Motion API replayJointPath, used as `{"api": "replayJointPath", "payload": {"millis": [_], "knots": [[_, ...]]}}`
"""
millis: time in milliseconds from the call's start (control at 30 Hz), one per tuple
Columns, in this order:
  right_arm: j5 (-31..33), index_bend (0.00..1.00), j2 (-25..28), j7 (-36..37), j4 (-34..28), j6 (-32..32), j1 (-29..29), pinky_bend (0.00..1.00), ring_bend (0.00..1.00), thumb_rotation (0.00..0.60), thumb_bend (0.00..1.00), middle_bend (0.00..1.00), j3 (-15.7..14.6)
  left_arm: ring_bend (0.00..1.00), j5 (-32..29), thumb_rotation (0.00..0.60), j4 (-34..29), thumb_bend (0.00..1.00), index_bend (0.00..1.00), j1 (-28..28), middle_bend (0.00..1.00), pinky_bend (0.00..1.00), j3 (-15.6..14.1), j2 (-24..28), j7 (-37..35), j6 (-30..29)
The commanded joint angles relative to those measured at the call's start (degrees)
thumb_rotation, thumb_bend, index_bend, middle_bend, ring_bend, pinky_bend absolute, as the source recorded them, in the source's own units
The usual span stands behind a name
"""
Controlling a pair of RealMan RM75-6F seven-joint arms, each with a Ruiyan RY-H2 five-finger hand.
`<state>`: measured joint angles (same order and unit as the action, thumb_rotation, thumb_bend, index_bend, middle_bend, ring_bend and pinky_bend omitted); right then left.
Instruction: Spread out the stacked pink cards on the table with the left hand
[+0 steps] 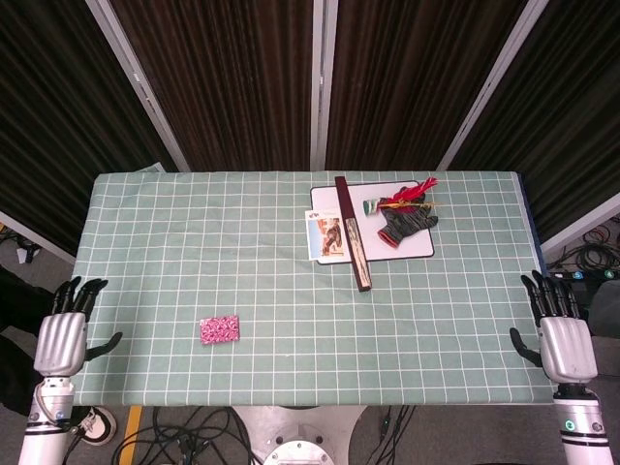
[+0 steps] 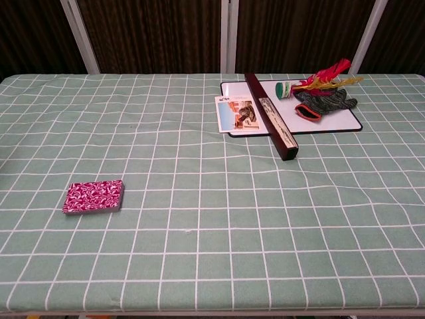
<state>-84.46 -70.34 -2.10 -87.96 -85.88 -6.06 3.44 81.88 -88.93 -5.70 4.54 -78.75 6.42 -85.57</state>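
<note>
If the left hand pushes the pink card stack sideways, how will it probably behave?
The pink card stack lies flat and low, so it probably will not tip. Its thin cards likely slide over each other and fan out. The tablecloth may grip the bottom card.

Dark curtains [image 1: 232, 77] behind, cables [image 1: 194, 426] on floor.

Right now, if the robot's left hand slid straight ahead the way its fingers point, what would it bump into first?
Probably nothing. The left hand sits off the table's left edge, fingers pointing up and slightly inward; the pink card stack lies well to its right, off that line. Depth is unclear.
</note>
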Motion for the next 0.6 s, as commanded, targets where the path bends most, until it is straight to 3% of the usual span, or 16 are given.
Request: {"api": "replayJointPath", "payload": {"millis": [33, 600], "knots": [[-0.1, 0.00, 0.4, 0.2, -0.4, -0.1, 0.0, 0.00, 0.00, 0.600, 0.24, 0.00, 0.3, 0.02, -0.6, 0.600, -0.4, 0.16, 0.14, -0.1, 0.13, 0.07, 0.4, 0.1, -0.4, 0.3], [-0.2, 0.00, 1.3, 1.1, -2.1, -0.2, 0.6, 0.00, 0.00, 0.600, 0.29, 0.00, 0.8, 0.02, 2.9, 0.600, -1.7, 0.16, 0.14, -1.8, 0.13, 0.08, -1.8, -1.0, 3.0, 2.3]]}}
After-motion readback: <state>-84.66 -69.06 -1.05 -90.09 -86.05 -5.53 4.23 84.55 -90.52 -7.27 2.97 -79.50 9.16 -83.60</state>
